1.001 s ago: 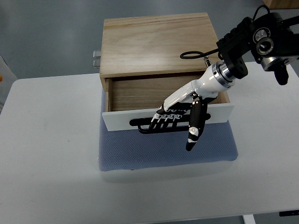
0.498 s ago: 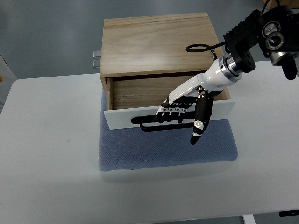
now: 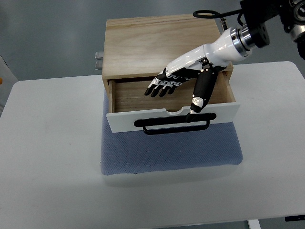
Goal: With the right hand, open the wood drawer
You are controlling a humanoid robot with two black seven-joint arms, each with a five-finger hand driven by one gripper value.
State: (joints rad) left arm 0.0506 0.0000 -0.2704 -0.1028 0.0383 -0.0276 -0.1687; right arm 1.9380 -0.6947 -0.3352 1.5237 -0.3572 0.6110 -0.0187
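Observation:
A light wood drawer box [image 3: 162,45] stands on a blue mat on the white table. Its drawer is pulled out partway, showing a bare wood bottom [image 3: 143,95]. The drawer's white front [image 3: 124,121] carries a black bar handle [image 3: 174,125]. My right hand [image 3: 178,90] comes in from the upper right and hovers above the open drawer, clear of the handle. Its fingers [image 3: 159,87] are extended and hold nothing; the thumb points down toward the drawer front. The left arm is out of view.
The blue mat [image 3: 171,150] lies under and in front of the box. A small metal fitting [image 3: 98,60] sticks out at the box's left rear. The white table [image 3: 47,157] spreads to the left, right and front.
My right hand has let go of the black handle, lifted and drawn back up and to the right over the open drawer. The drawer stays pulled out.

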